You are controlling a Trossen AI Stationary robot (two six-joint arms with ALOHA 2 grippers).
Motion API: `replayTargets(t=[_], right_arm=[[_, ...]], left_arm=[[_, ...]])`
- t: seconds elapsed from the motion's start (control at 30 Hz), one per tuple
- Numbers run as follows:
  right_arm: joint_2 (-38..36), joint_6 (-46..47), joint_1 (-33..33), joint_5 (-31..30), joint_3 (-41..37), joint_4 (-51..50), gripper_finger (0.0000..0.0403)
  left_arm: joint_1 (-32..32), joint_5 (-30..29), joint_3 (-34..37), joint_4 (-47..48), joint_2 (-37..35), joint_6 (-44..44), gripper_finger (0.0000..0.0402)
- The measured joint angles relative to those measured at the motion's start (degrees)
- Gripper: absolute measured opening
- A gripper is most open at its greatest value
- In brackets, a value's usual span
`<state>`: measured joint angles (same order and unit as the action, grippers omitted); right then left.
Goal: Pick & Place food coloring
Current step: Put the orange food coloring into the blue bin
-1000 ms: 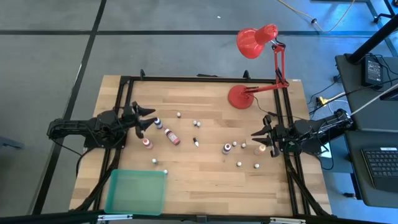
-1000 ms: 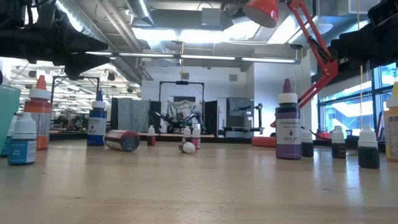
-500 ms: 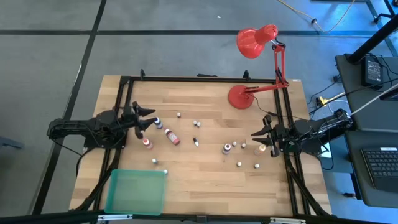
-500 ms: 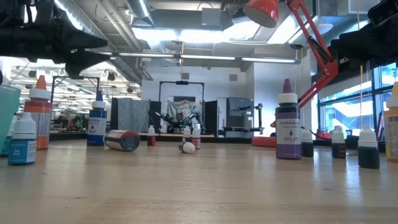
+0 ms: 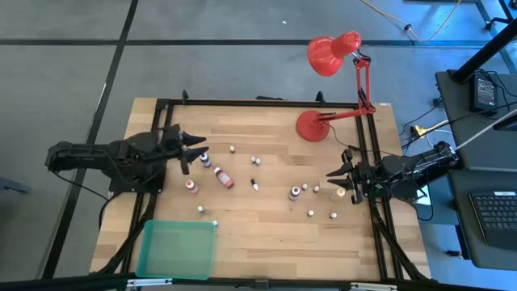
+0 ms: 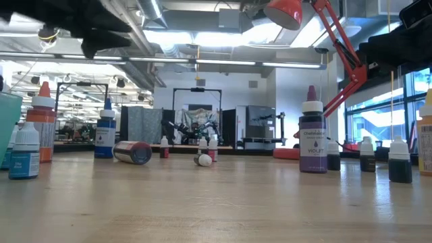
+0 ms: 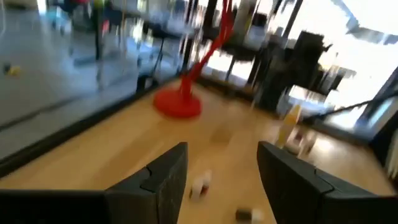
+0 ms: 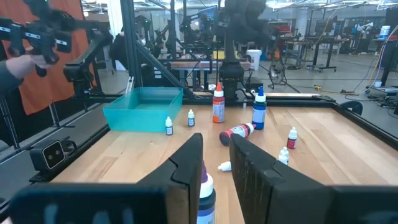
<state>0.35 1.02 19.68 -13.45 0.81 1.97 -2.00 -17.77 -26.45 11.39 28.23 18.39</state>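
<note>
A green tray [image 5: 177, 248] sits at the wooden desk's [image 5: 266, 234] near-left corner. Food coloring bottles [image 5: 224, 178] dot the desk's middle. The left gripper [image 5: 192, 150] hovers, jaws parted and empty, by the left edge; the right gripper [image 5: 337, 175], pinched narrow, waits at the right edge. A red lamp [image 5: 313, 125] stands at the far-right corner; beyond, an open workshop.

Small food coloring bottles [image 5: 295, 193] stood scattered beyond the green tray [image 5: 177, 248]; one red bottle [image 5: 224, 178] lay on its side among them.
</note>
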Motion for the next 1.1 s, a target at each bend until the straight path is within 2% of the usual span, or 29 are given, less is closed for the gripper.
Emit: replayTargets(t=[0.13, 0.3, 0.47, 0.63, 0.9, 1.1], right_arm=[[0.0, 0.0, 0.0, 0.0, 0.0, 0.0, 0.0084], [0.0, 0.0, 0.0, 0.0, 0.0, 0.0, 0.0084], [0.0, 0.0, 0.0, 0.0, 0.0, 0.0, 0.0084], [0.0, 0.0, 0.0, 0.0, 0.0, 0.0, 0.0084], [0.0, 0.0, 0.0, 0.0, 0.0, 0.0, 0.0084], [0.0, 0.0, 0.0, 0.0, 0.0, 0.0, 0.0084]], left_arm=[[0.0, 1.2, -14.6, 19.0, 13.3, 4.2, 0.0188], [0.0, 1.1, -32.8, 46.4, 28.5, 16.1, 0.0187], [0.0, 4.3, -43.4, 64.6, 39.7, 26.5, 0.0183], [0.5, 10.2, -44.2, 66.8, 45.4, 30.9, 0.0182], [0.9, 10.2, -44.2, 65.9, 52.2, 27.9, 0.0183], [0.2, 9.9, -44.2, 66.0, 54.6, 28.0, 0.0188]])
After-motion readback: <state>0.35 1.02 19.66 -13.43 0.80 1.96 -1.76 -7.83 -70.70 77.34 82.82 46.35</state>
